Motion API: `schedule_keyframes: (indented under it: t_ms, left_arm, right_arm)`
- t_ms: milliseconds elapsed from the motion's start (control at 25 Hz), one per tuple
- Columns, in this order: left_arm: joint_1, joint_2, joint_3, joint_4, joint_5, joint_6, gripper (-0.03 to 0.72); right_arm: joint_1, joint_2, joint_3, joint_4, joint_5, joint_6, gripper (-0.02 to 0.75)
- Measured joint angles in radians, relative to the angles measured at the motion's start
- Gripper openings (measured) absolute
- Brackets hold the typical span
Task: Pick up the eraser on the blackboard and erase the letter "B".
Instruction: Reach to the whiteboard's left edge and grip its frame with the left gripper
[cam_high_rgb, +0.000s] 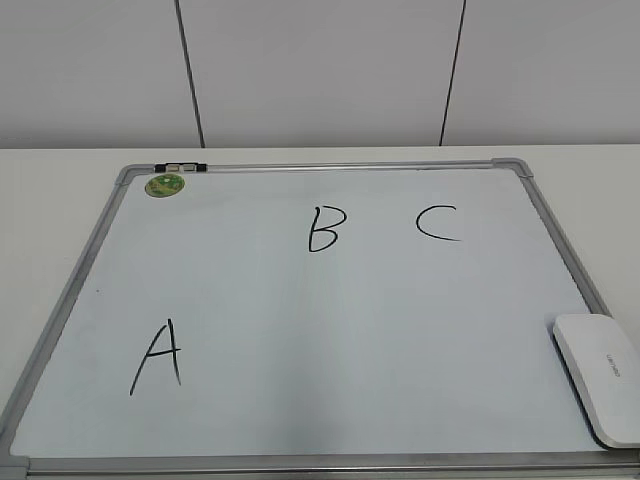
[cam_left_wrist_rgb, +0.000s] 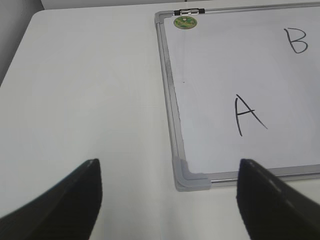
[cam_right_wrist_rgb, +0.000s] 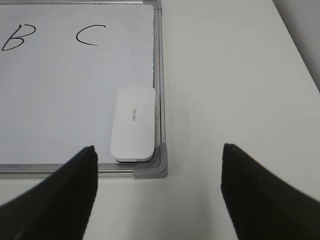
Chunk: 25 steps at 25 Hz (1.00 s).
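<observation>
— So, where does the eraser (cam_right_wrist_rgb: 133, 125) lie?

— Flat on the blackboard (cam_high_rgb: 330, 330), tucked into its near right corner, right against the frame on that side. In the exterior view (cam_high_rgb: 600, 375) it runs off the picture's right edge.

— Long axis?

— Along the right frame rail, running from the near edge toward the far edge. The small grey lettering on top runs along that same axis. Short ends face near and far.

— And the letter "B" (cam_high_rgb: 322, 228)?

— Upper middle of the board, whole, black. A "C" (cam_high_rgb: 438, 222) just to its right, an "A" (cam_high_rgb: 158, 356) toward the near left. Green round sticker (cam_high_rgb: 165, 184) at the far left corner.

— Grippers?

— Left gripper (cam_left_wrist_rgb: 170, 200) spread wide, nothing between the fingers, hanging over the table (cam_left_wrist_rgb: 90, 100) by the board's near left corner. Right gripper (cam_right_wrist_rgb: 159, 195) also spread wide and empty, above the near right corner; the eraser sits just beyond its left finger (cam_right_wrist_rgb: 55, 200), not touched.
</observation>
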Motion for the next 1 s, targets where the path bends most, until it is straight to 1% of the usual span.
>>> schedule_keyframes:
  t_ms: [1000]
  left_arm:
    - [0.0, 0.014, -0.01, 0.0, -0.002, 0.0, 0.592]
  right_arm:
    - [0.0, 0.0, 0.0, 0.0, 0.0, 0.0, 0.591]
